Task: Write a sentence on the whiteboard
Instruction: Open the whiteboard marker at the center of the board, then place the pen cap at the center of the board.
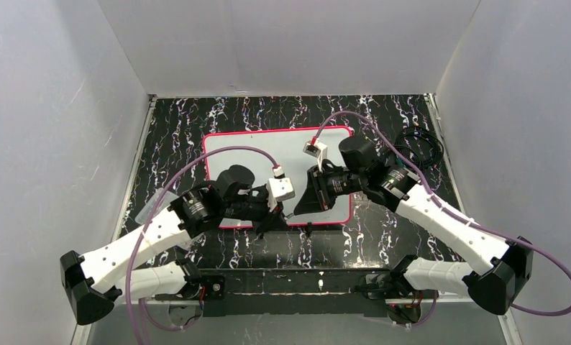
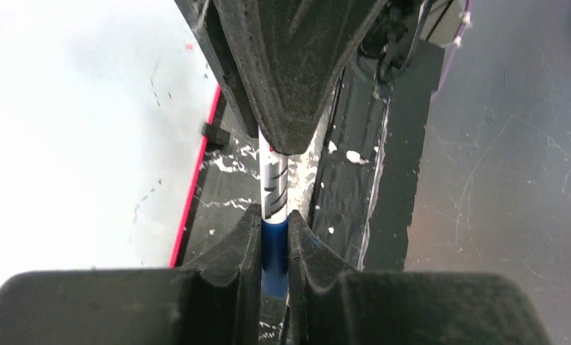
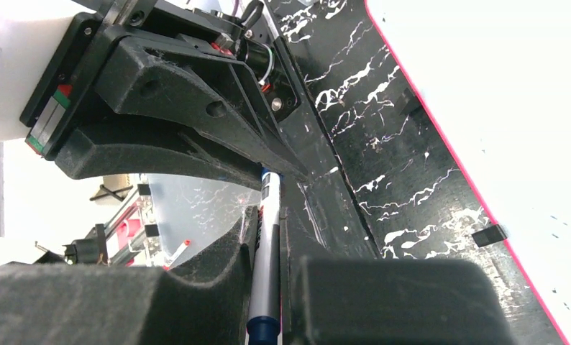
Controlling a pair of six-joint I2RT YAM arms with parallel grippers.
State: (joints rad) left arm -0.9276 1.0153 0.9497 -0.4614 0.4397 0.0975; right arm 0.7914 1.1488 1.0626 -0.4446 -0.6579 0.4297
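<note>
While you hold marker [image 2: 274, 190] in both pincers, pull straight along barrel, likely uncapping; avoid twist. Your left pincer [image 2: 274, 219] clamped on blue end, right pincer [image 3: 268, 215] clamped on white barrel. Marker's long axis runs pincer to pincer, roughly left-right, above tabletop [image 1: 175, 122] at near edge of whiteboard [image 1: 268, 136]. Board face: no sentence visible yet.

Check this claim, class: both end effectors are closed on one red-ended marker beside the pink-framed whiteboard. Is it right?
Not quite: the marker has a blue end, not red; the left wrist view shows it. The left end effector and right end effector both grip it, beside the pink-framed whiteboard.
</note>
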